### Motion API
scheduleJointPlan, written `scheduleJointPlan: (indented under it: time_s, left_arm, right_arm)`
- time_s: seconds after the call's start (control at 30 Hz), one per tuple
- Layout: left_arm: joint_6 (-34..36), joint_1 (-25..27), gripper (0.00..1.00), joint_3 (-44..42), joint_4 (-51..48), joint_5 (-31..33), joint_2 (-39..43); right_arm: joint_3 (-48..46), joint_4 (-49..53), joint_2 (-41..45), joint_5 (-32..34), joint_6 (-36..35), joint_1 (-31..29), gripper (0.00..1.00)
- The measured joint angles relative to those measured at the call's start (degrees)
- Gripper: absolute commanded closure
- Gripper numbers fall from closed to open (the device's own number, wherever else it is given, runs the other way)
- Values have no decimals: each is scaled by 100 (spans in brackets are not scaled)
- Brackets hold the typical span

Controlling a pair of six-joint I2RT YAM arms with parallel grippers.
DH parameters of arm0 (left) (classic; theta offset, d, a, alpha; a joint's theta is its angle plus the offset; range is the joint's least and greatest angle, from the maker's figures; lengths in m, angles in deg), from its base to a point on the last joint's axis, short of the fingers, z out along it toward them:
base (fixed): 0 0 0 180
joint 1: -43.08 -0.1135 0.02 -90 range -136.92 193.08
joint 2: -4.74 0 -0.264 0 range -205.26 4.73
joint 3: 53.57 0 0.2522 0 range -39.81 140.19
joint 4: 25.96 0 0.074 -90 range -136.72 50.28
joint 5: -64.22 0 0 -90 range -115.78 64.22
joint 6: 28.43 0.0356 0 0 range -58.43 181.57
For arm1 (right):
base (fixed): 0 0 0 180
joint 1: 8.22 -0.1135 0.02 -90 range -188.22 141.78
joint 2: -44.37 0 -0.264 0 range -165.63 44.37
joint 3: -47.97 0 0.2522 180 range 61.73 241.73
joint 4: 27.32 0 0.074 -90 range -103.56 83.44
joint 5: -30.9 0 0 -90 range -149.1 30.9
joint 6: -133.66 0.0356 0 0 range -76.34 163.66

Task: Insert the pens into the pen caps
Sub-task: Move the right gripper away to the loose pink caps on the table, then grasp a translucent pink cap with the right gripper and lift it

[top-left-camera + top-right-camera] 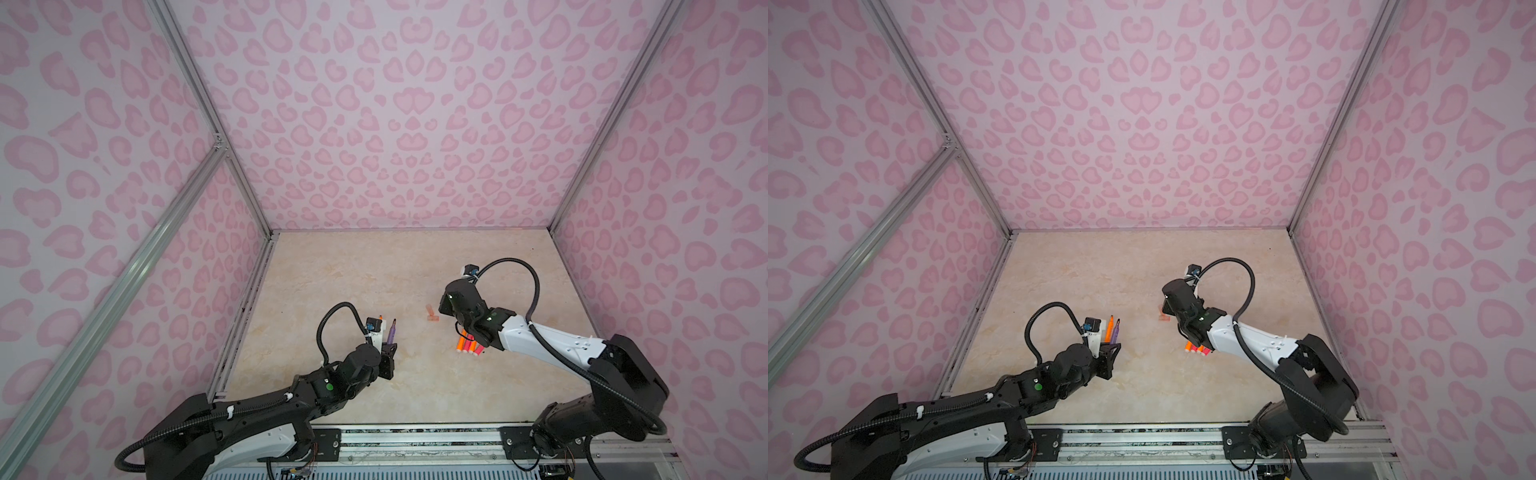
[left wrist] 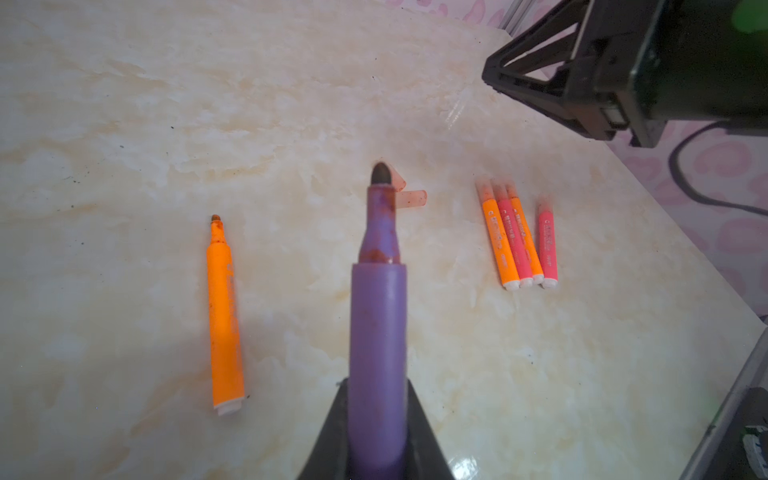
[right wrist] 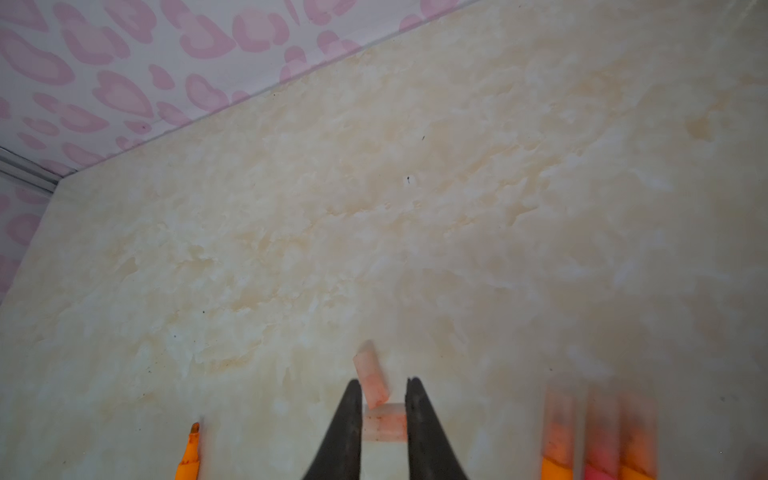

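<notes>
My left gripper (image 2: pixel 376 415) is shut on the purple pen (image 2: pixel 377 316), which points up and forward with its dark tip bare; both top views show the pen (image 1: pixel 392 332). An uncapped orange pen (image 2: pixel 224 316) lies on the table beside it. Two loose translucent pen caps (image 2: pixel 413 198) (image 3: pixel 371 374) lie touching mid-table. My right gripper (image 3: pixel 384 386) hovers over them with its jaws a narrow gap apart and nothing gripped; one cap (image 3: pixel 384 422) shows through the gap. Several orange and pink pens (image 2: pixel 519 237) with caps on lie side by side under my right arm (image 1: pixel 515 332).
The marble-patterned table (image 1: pixel 374 270) is walled by pink-patterned panels (image 1: pixel 374 124) on three sides. A metal rail (image 1: pixel 415 436) runs along the near edge. The row of capped pens (image 1: pixel 592 347) lies just right of the loose caps.
</notes>
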Motion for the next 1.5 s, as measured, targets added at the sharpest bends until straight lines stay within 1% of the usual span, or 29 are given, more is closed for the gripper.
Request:
scheduleJointPlan:
  time_s: [0.1,0.2,0.4,0.53,0.73,1.03,1.33,1.5]
  left_arm:
    - [2,0,97,0,2,17,-20]
    - [2,-2,97,0,4,17,-17]
    - [2,-2,97,0,4,17,-13]
    - [2,-2,97,0,4,20,7]
    - [2,-2,97,0,2,20,46]
    - [24,-7,97,-11,0,22,136]
    - [24,-4,97,-37,0,20,203]
    - [24,-4,97,-76,-2,20,291]
  right_arm:
    - [391,229,-557,-170,-129,4,84]
    - [629,352,-927,-273,-192,7,84]
    - [861,509,-1344,-365,-378,50,76]
    - [872,507,-1513,-581,-492,103,70]
    - [879,472,-1665,-938,-638,109,67]
    - [719,476,-1587,-1198,-682,55,65]
    - [629,597,-1329,-1102,-680,-240,64]
    - [660,780,-1331,-870,-682,-306,63]
